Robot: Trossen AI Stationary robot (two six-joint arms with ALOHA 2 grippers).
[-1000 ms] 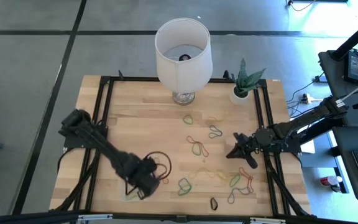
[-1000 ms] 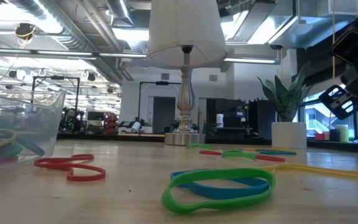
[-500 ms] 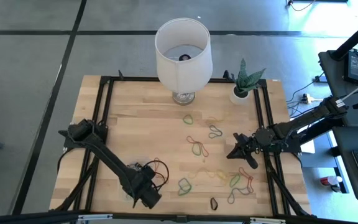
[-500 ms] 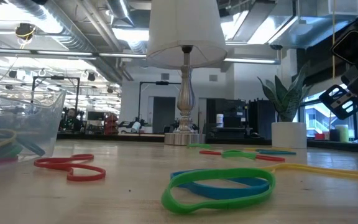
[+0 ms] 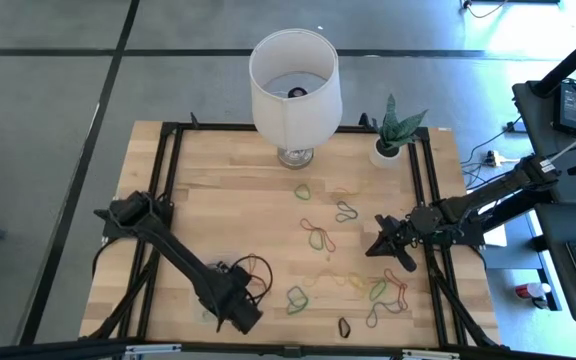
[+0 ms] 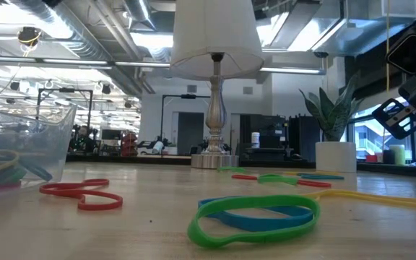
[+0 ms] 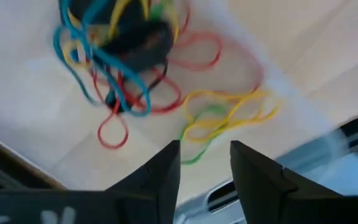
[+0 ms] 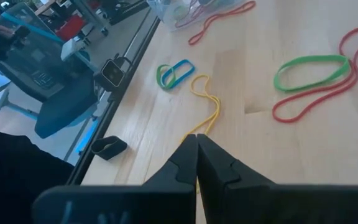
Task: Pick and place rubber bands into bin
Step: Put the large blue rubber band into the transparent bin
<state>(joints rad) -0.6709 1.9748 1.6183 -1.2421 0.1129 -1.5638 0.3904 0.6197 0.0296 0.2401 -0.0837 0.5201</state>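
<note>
left claw [image 7: 205, 165] now parted over bin [image 6: 20, 148], right claw [image 8: 196, 163] unmoved, pinched closed

Workshop room around a pale wood counter

The counter [image 5: 238, 210] sits in a black frame on a grey floor [image 5: 48, 90] crossed by dark lines. A white-shaded lamp [image 5: 294, 80] and a potted plant [image 5: 396, 130] stand at its far edge. Beyond, exposed ceiling ducts [image 6: 85, 29] and bright strip lights [image 6: 150, 40] run overhead; a desk [image 5: 573, 160] stands alongside.

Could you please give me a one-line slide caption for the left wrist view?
The left gripper, fingers apart, hovers over a tangle of rubber bands lying in the bin.
</note>
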